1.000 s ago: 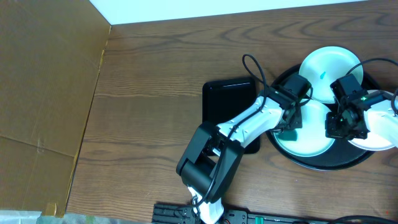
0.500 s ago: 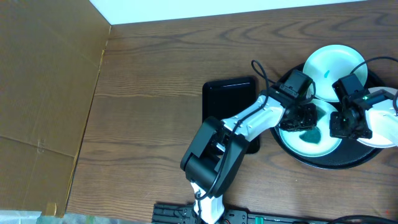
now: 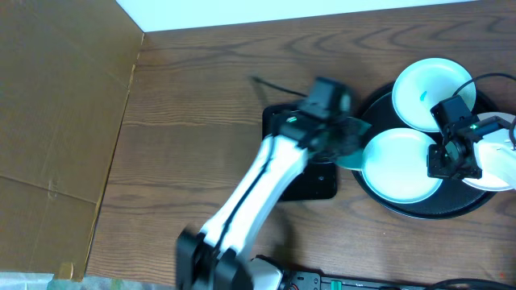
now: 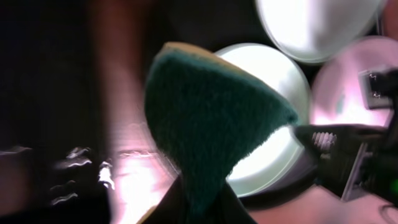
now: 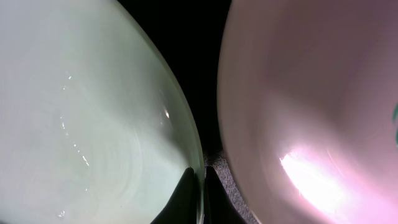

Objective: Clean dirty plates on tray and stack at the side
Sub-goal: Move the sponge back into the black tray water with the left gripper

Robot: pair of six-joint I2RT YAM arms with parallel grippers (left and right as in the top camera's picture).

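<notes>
Wood-grain bench point(image 3: 201, 121) carries the round black tray point(image 3: 419, 214) at its right end, with a smaller rectangular tray point(image 3: 318, 181) just beside it. All three plates lie on the round tray. The near plate point(image 3: 399, 165), pale mint, now shows a clean face. Half a second ago the sponge was pressed on it over a dark patch, which is gone. The far plate point(image 3: 431, 76) retains a teal smear point(image 3: 420, 95) near its middle. The white plate point(image 3: 501, 173) sits at the right edge, partly out of the overhead view. The green sponge point(image 4: 211, 118) has been lifted off and swung left, and now hangs over the gap between the two trays. The left pincer point(image 3: 339, 133) is clenched on the sponge, blurred with motion. The right pincer point(image 3: 445, 165) is clamped on the near plate's rim, its narrow fingertips point(image 5: 188, 194) pinching the edge, and has not moved. Assessment: one plate is wiped, and none is stacked at the side. The near plate appears ready for removal, and the far plate awaits scrubbing.
</notes>
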